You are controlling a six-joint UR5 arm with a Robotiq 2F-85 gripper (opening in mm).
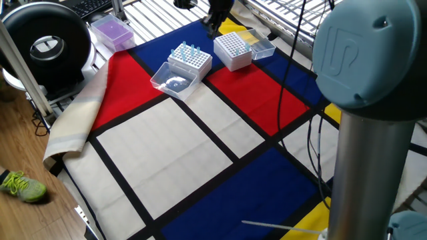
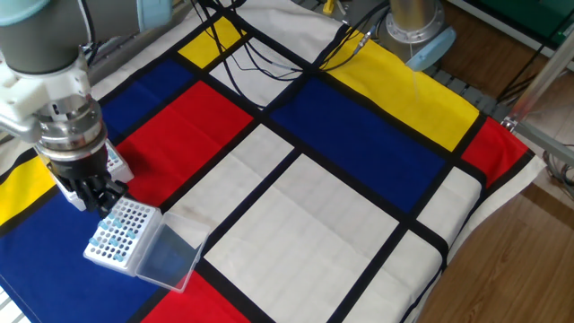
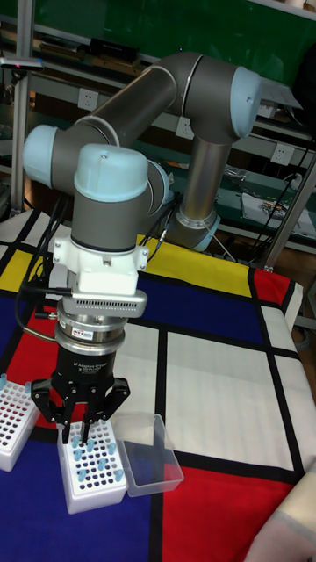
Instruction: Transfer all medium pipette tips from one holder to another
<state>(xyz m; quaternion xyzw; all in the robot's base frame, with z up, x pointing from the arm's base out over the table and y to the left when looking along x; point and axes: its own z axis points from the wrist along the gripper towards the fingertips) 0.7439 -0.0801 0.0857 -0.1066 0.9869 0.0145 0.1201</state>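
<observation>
Arm: one grey arm (image 3: 158, 97) with pale blue caps, reaching down over the checked cloth (image 2: 359, 224).
Cloth: one, in red, blue, yellow and white panels with black bands, under everything.
Racks: two white tip racks; one (image 3: 88, 470) directly below the pincer with its clear lid (image 3: 151, 457) open beside it, the other (image 3: 17, 426) just to the side of the pincer.
Purple box: one (image 1: 111, 31), well apart from the pincer at the cloth's edge.
Pincer (image 3: 78, 432): black fingers standing narrowly apart just over the near rack; whether a tip sits between them I cannot tell.
Tips (image 3: 92, 457): small pale blue see-through cones standing upright in the rack under the pincer; roughly seven show, exact count unclear.
Writing: a small red and white label on the wrist, too small to read.
</observation>
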